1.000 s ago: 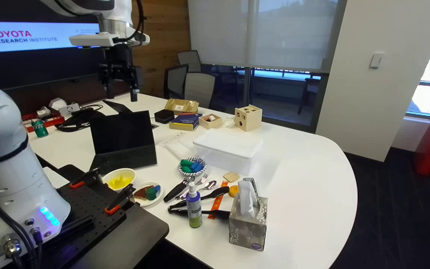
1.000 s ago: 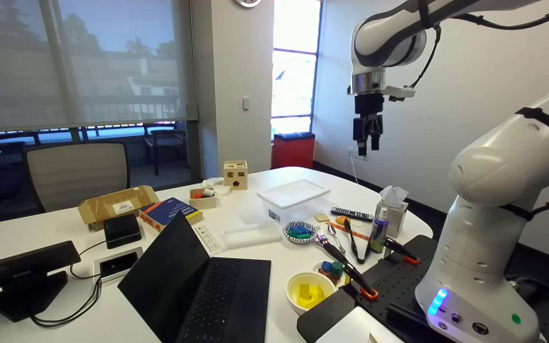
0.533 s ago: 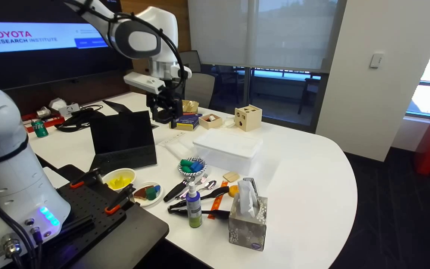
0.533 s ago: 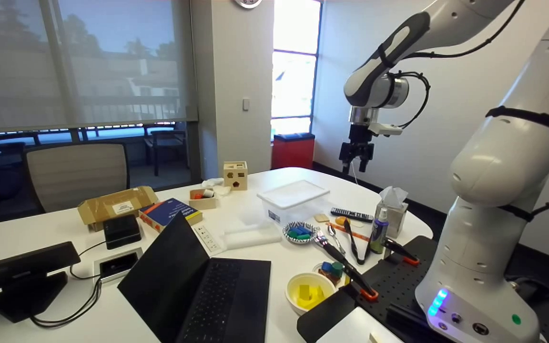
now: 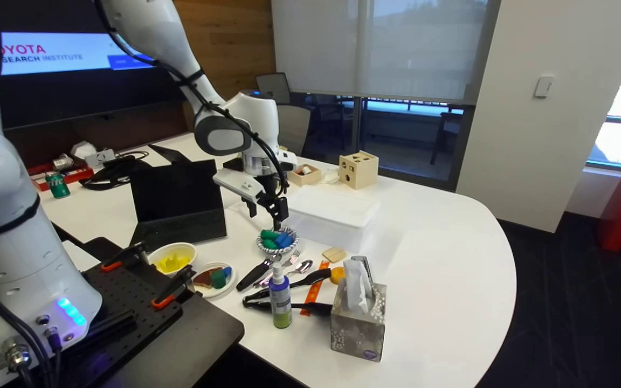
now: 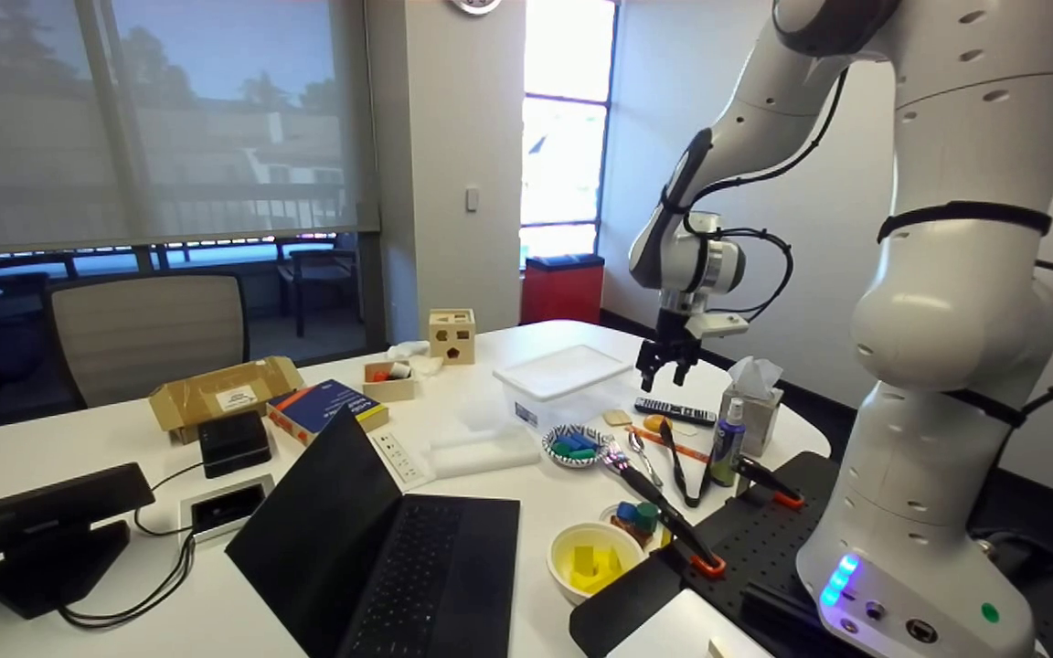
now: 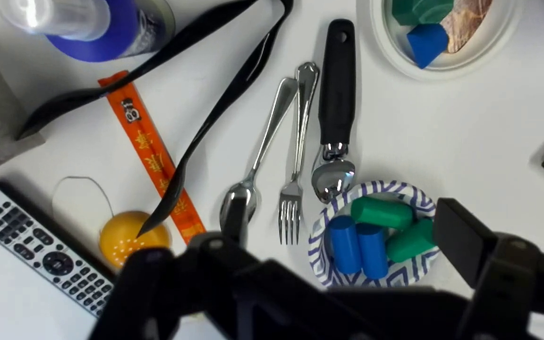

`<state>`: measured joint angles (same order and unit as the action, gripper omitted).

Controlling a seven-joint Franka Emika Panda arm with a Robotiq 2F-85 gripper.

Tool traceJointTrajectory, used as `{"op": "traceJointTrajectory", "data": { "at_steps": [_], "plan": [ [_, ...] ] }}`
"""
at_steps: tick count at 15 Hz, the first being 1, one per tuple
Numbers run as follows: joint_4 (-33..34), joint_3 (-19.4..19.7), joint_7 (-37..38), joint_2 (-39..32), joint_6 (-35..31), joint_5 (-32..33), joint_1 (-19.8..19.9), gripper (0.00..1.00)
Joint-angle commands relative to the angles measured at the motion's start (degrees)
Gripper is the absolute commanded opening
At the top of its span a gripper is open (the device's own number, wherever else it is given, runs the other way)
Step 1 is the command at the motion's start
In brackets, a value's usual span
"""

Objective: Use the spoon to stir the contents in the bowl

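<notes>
Hand above the counter, air between its jaws. Spoon lies between tongs and fork: bare gap tongs side, narrow strip fork side, handle ends about touching. Scoop crowds rim of patterned bowl; blocks leave little room inside. Lidded bin just behind it in both exterior views. Spray bottle, tissue box stand upright near tongs. Counter's rounded end free.
</notes>
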<state>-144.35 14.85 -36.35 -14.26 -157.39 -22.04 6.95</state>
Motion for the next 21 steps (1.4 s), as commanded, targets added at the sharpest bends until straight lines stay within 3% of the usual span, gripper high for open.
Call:
{"op": "traceJointTrajectory", "data": {
  "at_steps": [1, 2, 3, 8, 13, 18, 19, 20, 21],
  "plan": [
    [7.4, -3.4, -3.5, -10.5, -1.8, -5.2, 2.3, 1.0],
    [9.0, -3.9, -3.2, -12.8, -2.0, -5.3, 2.4, 1.0],
    [10.4, -8.3, 0.6, -14.5, -2.6, -0.6, 7.3, 1.0],
    [18.0, -11.2, 7.3, -26.3, -5.1, 9.1, 11.1, 1.0],
    [20.7, -10.1, 13.5, -32.2, -10.8, 18.2, 11.0, 1.0],
    [21.7, -9.8, 17.9, -35.0, -13.1, 22.3, 10.5, 1.0],
    [21.6, -9.6, 18.5, -35.2, -13.1, 22.7, 10.5, 0.75],
    [21.5, -9.6, 18.9, -35.3, -13.1, 23.0, 10.6, 0.74],
    [21.3, -9.5, 19.2, -35.3, -13.1, 23.3, 10.6, 0.66]
  ]
}}
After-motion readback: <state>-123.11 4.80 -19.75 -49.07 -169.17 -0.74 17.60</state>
